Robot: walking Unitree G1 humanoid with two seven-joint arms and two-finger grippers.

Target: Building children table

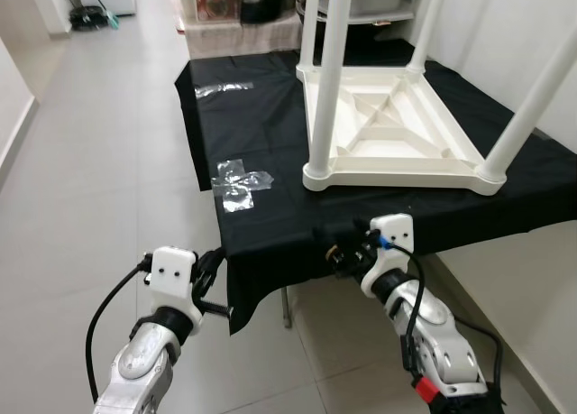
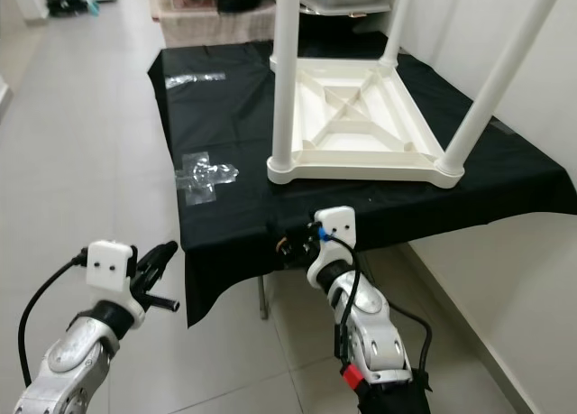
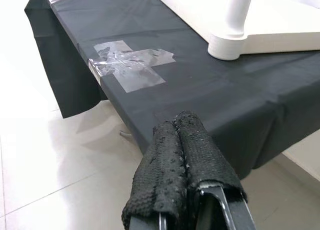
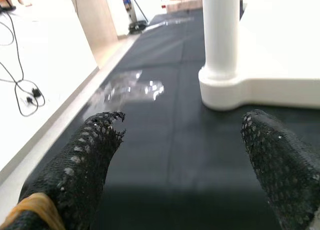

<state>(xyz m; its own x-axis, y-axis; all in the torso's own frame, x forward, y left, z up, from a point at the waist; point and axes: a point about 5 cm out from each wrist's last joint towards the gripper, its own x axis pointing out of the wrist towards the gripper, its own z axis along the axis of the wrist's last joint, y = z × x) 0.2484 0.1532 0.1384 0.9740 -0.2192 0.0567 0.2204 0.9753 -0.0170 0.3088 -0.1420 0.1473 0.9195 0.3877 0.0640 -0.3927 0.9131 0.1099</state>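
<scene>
1. Left eye view: the upturned white plastic children's table (image 1: 397,130) lies top-down on the black cloth-covered work table (image 1: 261,116), its white tubular legs pointing straight up, so each leg's long axis is vertical.
2. The nearest white leg (image 1: 329,80) stands at the tabletop's near left corner, its round socket close to the cloth's front edge and beside a patch of clear tape (image 1: 239,184).
3. The right gripper (image 1: 347,252) sits at the front edge of the cloth, directly below and in front of that corner. In the right wrist view its two black mesh fingers (image 4: 90,155) are spread wide, and the leg (image 4: 220,34) rises just ahead between their lines.
4. The left gripper (image 1: 212,288) hangs off the cloth's near left corner, farther from the leg, with its fingers (image 3: 185,160) pressed together on nothing.
5. My judgement: the right arm is the nearer. A reach forward and up would bring its open fingers around the upright leg from the side.
</scene>
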